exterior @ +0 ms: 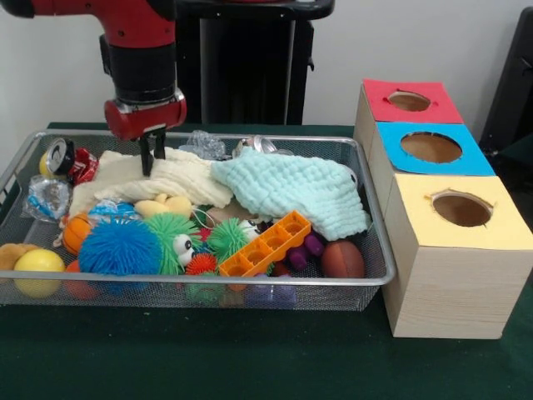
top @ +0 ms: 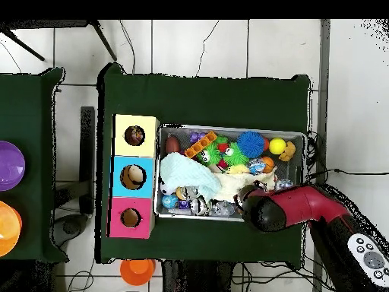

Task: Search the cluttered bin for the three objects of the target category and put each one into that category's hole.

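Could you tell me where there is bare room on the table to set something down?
The green table is bare in front of the wire bin and the wooden box. The bin itself is crowded: cloths, toys and balls cover it, with the gripper down at the cream cloth.

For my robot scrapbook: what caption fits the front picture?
Red robot's hand dips onto a cream cloth in a toy-filled wire bin beside three colored hole boxes.
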